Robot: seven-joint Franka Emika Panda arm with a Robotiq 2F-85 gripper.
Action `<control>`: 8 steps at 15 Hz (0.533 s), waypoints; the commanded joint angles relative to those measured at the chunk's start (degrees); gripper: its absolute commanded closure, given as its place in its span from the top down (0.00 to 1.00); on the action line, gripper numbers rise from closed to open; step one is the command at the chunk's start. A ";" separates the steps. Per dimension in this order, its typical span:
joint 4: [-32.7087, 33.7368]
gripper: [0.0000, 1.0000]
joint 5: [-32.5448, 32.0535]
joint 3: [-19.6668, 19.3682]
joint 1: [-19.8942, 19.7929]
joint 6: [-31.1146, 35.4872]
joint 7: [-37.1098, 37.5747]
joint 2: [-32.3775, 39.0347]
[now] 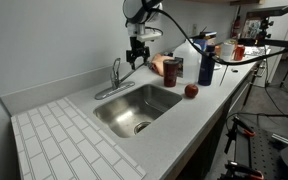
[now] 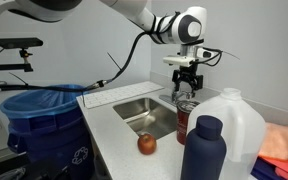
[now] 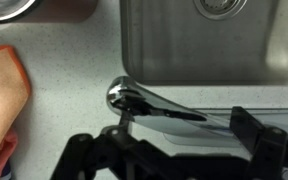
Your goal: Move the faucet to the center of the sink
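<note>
- the small shiny chrome faucet (image 1: 115, 76) stands on the narrow strip of pale grey bench (image 1: 199, 115) between the back edge and the rectangular stainless steel sink (image 1: 119, 112), at the middle of the sink's rear rim.
- in the wrist view the faucet's (image 3: 134, 100) slim chrome length runs alongside the sink's (image 3: 214, 45) rim, over the bench strip and not over the basin.
- the black pincer (image 1: 136, 60) hangs above the faucet, a little toward the back edge, and overlaps it in both exterior views.
- the pincer (image 2: 187, 84) is spread; its dark fingers (image 3: 84, 155) sit wide apart at the bottom of the wrist view, with the faucet's spout between them.
- a white tiled drainboard (image 1: 64, 140) fills the bench end beside the sink.
- on the sink's other side, a round red apple (image 1: 191, 91) lies near the front edge.
- behind the apple stands a tall dark blue bottle (image 1: 206, 62).
- a crumpled orange cloth (image 1: 159, 65) lies by the back edge, near the faucet.
</note>
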 commanded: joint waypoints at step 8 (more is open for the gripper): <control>-9.32 1.00 1.72 4.52 1.90 -2.52 -5.00 -7.67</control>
